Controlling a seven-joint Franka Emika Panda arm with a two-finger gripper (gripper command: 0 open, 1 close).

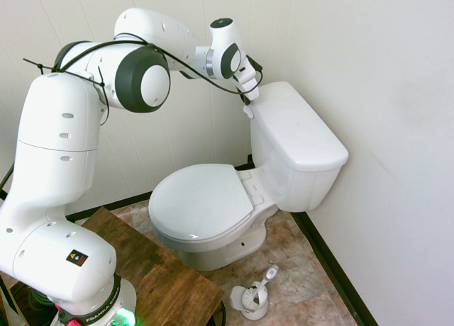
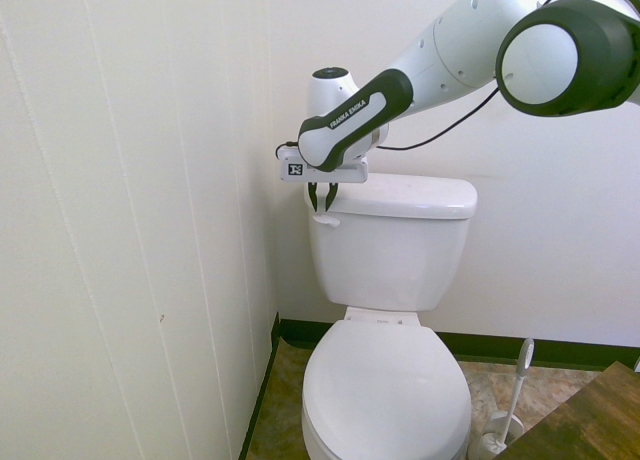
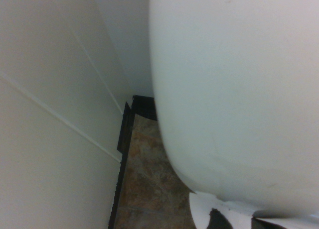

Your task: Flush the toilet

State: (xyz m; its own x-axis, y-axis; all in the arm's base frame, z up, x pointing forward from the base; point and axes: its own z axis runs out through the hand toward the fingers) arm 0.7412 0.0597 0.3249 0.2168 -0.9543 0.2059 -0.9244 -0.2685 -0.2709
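Your gripper (image 2: 323, 202) points straight down at the upper corner of the tank, on the side nearest the panelled wall. Its 2 dark fingers (image 2: 313, 197) stand only a narrow gap apart, and the small white flush lever (image 2: 325, 218) sits right at their tips. From the second exterior view you can see the tips at the lever, but you cannot tell whether they press it or just flank it. In the first exterior view the fingers are hidden behind the wrist, at the tank's corner.

The toilet (image 1: 213, 198) stands in the corner of the room with its seat lid down and the flat tank lid (image 1: 301, 124) in place; the tank is directly beneath and beside the fingers. The wrist view shows you the tank's white lid (image 3: 234, 89) close up, with brown floor tiles (image 3: 149, 179) and dark baseboard below.

A toilet-brush holder (image 1: 252, 298) sits on the floor beside the bowl, well apart from the gripper.
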